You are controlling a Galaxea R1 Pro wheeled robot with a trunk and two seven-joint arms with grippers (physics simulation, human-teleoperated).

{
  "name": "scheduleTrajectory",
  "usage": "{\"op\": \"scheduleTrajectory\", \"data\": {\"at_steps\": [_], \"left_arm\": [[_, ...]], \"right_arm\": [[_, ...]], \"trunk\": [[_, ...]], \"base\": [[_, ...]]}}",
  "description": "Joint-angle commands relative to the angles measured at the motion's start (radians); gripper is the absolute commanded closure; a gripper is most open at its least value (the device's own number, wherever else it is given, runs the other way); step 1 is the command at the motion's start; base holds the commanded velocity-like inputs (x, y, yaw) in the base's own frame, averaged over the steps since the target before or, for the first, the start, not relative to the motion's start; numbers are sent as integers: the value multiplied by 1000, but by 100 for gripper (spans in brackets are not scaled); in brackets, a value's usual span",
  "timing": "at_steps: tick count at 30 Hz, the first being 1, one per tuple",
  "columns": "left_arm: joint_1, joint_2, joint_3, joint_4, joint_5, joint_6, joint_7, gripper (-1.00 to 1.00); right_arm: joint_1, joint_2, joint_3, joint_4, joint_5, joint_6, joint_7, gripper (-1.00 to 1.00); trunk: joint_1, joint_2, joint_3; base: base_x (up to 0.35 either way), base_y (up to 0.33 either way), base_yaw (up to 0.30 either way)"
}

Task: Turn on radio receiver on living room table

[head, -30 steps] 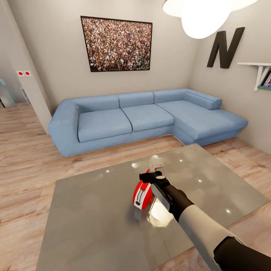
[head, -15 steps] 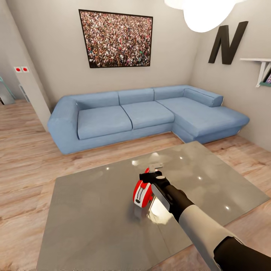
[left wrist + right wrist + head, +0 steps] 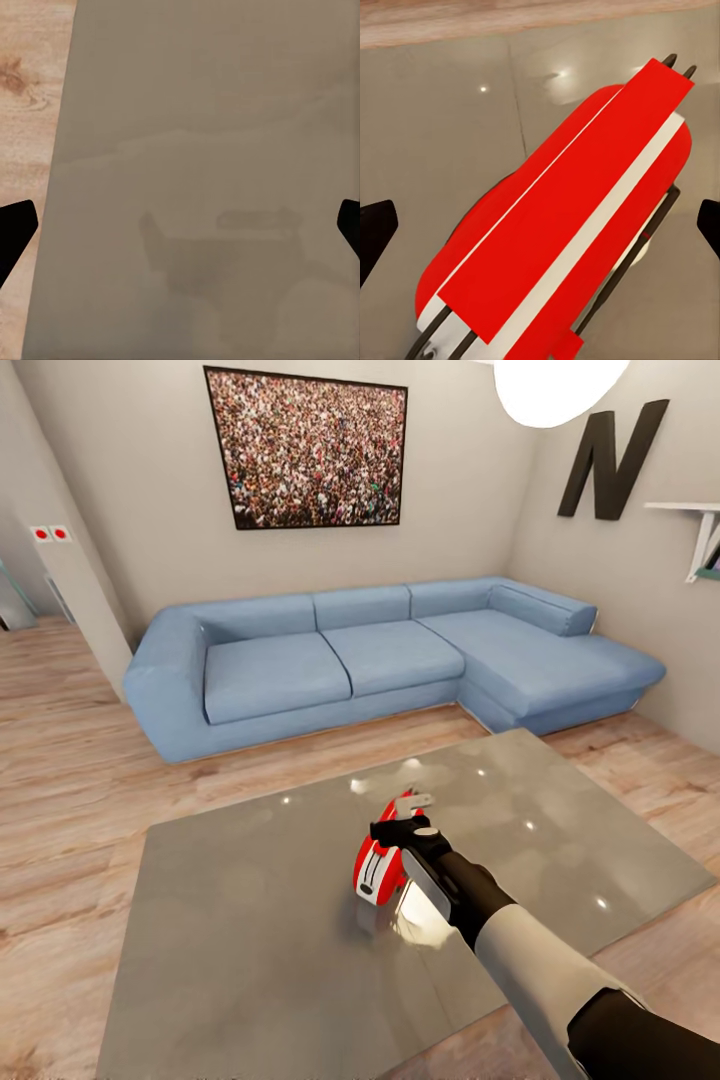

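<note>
Still standing on the table as before: radio receiver (image 3: 380,863), between released right jaws (image 3: 400,830); left jaws (image 3: 180,225) spread too.

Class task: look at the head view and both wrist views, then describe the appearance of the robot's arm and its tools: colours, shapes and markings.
The right arm has a black upper segment, a pale grey-white forearm sleeve and a black wrist with a glossy silver panel. The right tool is black, blocky, with a small white round cap. In each wrist view, dark blunt fingertips enter from both edges. No cables or markings are visible.
</note>
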State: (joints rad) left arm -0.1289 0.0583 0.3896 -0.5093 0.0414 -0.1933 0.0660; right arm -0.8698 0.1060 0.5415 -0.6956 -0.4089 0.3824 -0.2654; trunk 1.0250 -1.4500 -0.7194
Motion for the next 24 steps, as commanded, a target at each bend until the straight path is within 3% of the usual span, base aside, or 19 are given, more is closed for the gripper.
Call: {"op": "scheduleTrajectory", "data": {"at_steps": [1,24], "left_arm": [[0,0,0,0,0,0,0,-100],[0,-1,0,0,0,0,0,-100]], "right_arm": [[0,0,1,0,0,0,0,-100],[0,0,6,-1,1,-3,0,-100]], "trunk": [[0,0,-2],[0,0,-39]], "base": [[0,0,0],[0,0,0]]}}
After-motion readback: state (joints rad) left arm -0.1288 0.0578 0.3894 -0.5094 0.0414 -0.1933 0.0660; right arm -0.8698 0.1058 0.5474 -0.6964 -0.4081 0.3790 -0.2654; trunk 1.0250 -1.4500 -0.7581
